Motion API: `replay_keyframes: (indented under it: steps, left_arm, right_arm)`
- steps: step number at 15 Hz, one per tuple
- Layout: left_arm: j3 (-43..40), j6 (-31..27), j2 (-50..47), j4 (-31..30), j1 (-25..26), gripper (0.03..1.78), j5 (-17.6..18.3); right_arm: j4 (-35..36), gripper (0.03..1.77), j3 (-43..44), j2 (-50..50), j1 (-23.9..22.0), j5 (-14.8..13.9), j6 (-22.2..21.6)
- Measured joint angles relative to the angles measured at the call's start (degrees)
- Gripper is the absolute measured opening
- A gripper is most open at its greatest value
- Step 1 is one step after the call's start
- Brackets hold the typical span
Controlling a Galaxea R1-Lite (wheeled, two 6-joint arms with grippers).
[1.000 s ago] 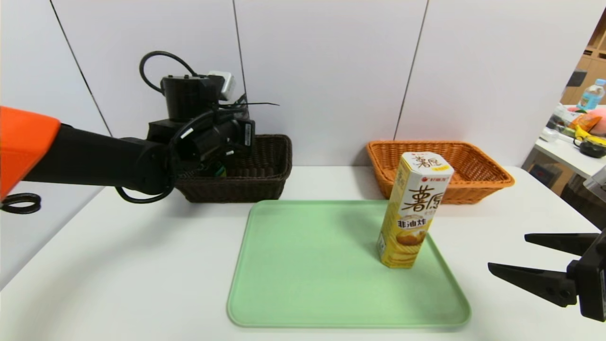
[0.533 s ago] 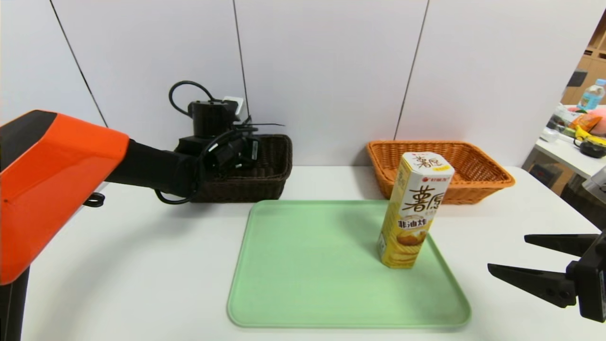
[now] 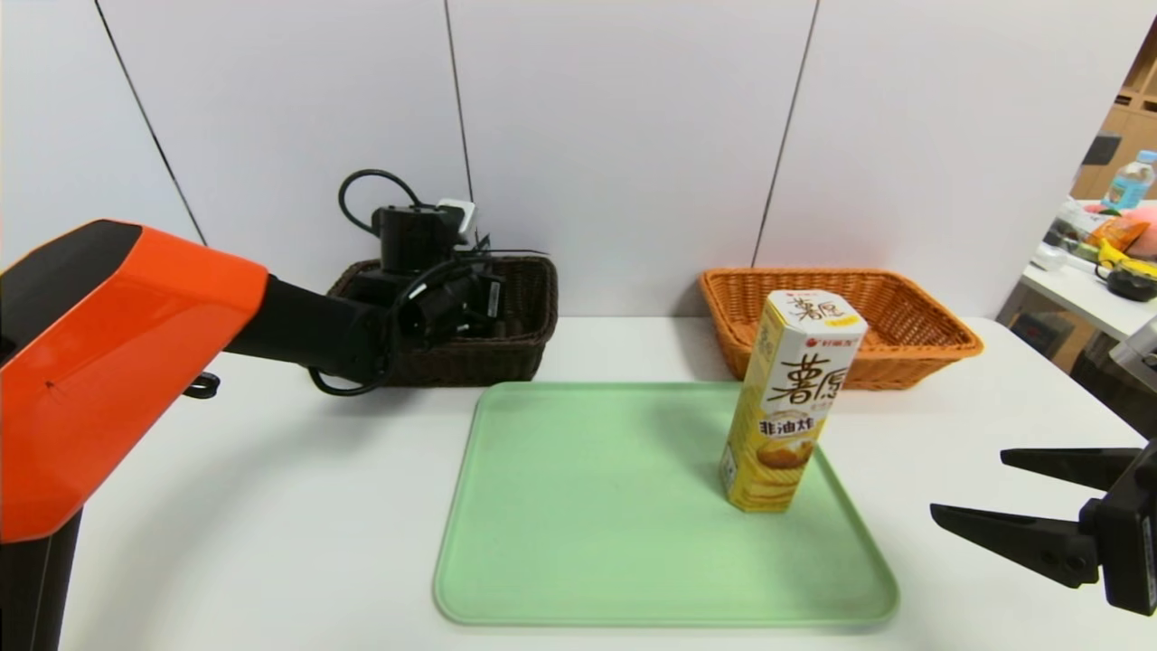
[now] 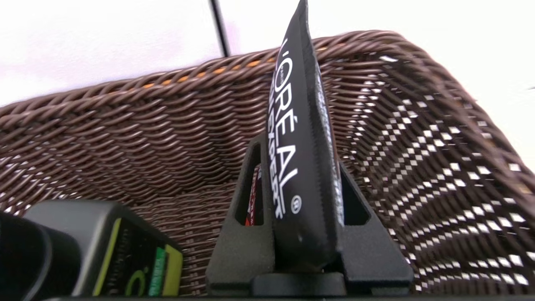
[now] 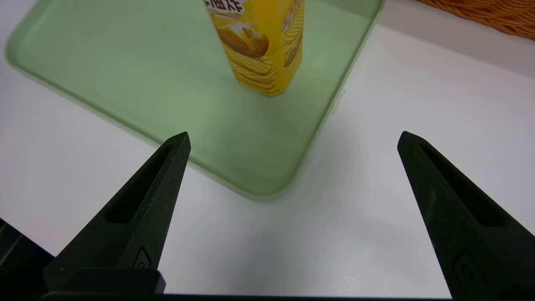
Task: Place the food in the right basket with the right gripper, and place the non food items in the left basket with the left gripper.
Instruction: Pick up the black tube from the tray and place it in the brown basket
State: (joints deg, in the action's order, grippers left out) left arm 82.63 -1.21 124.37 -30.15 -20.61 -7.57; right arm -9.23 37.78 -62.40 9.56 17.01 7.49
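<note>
Head camera overlooks the table; the close right wrist camera shares its green tray point(image 3: 587, 506) (obliquely).

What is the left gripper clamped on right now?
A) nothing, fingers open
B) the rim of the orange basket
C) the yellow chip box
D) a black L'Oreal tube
D: in the left wrist view the left gripper is shut on the black L'Oreal tube, held inside the dark brown basket; the yellow chip box stands untouched on the green tray.

A snack box point(image 3: 794, 400) stands on the tray's point(image 3: 578, 506) right side, two baskets point(image 3: 506, 348) point(image 3: 913, 339) behind it.
</note>
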Motion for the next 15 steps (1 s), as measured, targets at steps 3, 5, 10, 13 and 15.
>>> replay_keyframes:
  steps: [3, 5, 10, 13, 15]
  left_arm:
    - [0.45, -0.06, -0.15, 0.35, 0.09, 0.33, 0.02]
    - [0.5, -0.05, -0.66, 1.57, 0.02, 0.33, 0.07]
    - [0.37, 0.06, -1.52, 1.55, 0.04, 0.33, 0.09]
    - [0.12, -0.09, -2.05, 1.76, 0.02, 0.33, 0.24]
    - [0.09, -0.02, -2.21, 1.77, 0.0, 0.33, 0.24]
  right_arm:
    - [0.0, 1.71, -0.07, 0.0, 0.0, 0.0, -0.07]
    - [0.0, 1.71, -0.07, 0.04, 0.0, -0.04, -0.07]
    - [0.05, 1.71, 0.23, 0.09, 0.0, 0.07, -0.02]
    - [0.05, 1.71, 0.34, 0.13, 0.0, 0.02, 0.01]
    - [0.06, 1.71, 0.39, 0.22, 0.0, 0.02, 0.01]
